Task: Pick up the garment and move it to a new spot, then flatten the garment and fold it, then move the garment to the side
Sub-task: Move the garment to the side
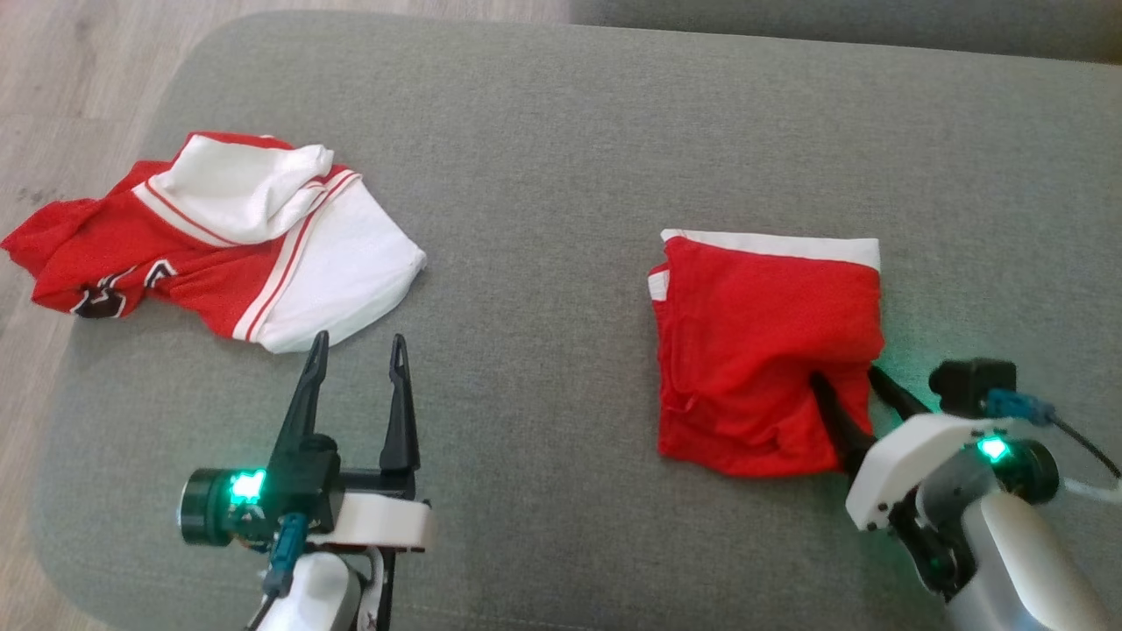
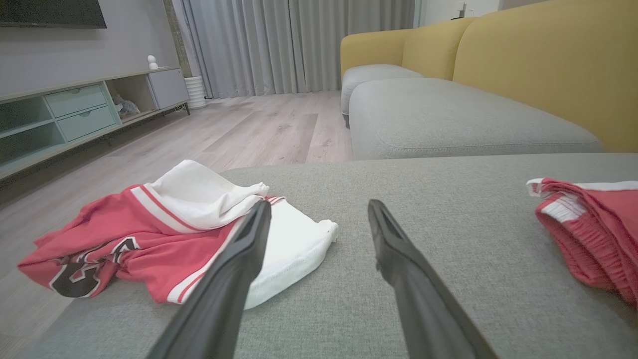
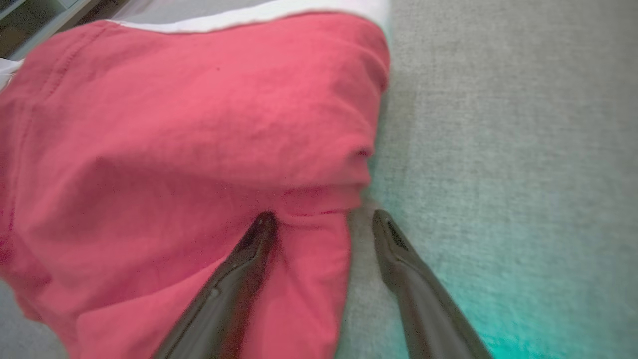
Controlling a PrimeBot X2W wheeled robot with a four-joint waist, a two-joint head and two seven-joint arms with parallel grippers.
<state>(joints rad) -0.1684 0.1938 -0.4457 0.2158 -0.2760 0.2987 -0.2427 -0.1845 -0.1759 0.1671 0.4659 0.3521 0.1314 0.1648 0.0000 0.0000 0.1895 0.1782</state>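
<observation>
The jaws of the left gripper (image 1: 359, 342) stand wide apart over bare grey cushion (image 1: 543, 175), which is partly covered straight ahead of them by the white end of the crumpled jersey. Just ahead and left of the left-hand jaw, the crumpled red-and-white jersey (image 1: 219, 237) blocks the way. The right gripper (image 1: 848, 379), jaws spread, straddles the near right edge of the folded red garment (image 1: 763, 333). Cloth lies between and left of them, open cushion to their right.

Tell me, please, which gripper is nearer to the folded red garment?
Right. The right gripper straddles the near right edge of the folded red garment, jaws open. The left gripper sits well to its left, by the crumpled jersey.
</observation>
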